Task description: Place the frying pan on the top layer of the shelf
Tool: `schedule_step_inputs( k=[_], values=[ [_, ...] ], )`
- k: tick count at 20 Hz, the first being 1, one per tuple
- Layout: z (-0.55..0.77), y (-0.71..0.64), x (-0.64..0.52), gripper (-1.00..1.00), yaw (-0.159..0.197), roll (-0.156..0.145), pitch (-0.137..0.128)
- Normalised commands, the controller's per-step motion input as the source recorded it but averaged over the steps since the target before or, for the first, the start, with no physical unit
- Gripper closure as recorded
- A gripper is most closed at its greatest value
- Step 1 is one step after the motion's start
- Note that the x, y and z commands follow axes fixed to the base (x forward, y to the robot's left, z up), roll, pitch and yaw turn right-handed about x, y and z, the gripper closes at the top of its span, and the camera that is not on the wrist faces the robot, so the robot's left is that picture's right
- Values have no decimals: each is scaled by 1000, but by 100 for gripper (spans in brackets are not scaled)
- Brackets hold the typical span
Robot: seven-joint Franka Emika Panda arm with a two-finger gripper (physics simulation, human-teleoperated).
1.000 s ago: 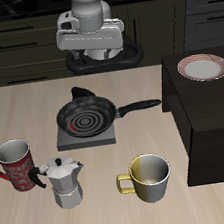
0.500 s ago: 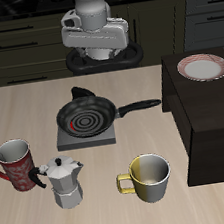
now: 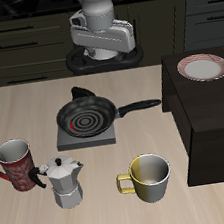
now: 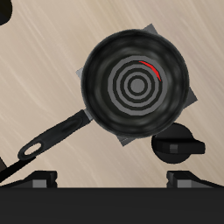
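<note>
The black frying pan [image 3: 86,118] sits on a grey square plate [image 3: 106,138] near the table's middle. Its long handle [image 3: 140,107] points toward the shelf [image 3: 211,120], a dark boxy unit at the table's side. My gripper [image 3: 103,49] hangs high above the table, farther back than the pan, and touches nothing. In the wrist view the pan [image 4: 136,85] and its handle [image 4: 57,136] lie below the gripper [image 4: 114,182]. The fingertips [image 4: 39,181] stand wide apart with nothing between them.
A pink-rimmed plate [image 3: 203,67] lies on the shelf's flat top. A red mug [image 3: 15,162], a metal moka pot [image 3: 63,181] and a yellow-lined mug [image 3: 147,178] stand near the front edge. A black knob [image 4: 175,149] sits behind the grey plate.
My gripper has drifted a little sideways toward the shelf's side. The pan and the other things have not moved.
</note>
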Motion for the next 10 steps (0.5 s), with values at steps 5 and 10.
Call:
schedule_step_inputs(
  k=[5,10],
  values=[
    [-115,287,62,-100,-194,81,-17],
    [-27,233,-29,-100,-172,3,-54]
  ],
)
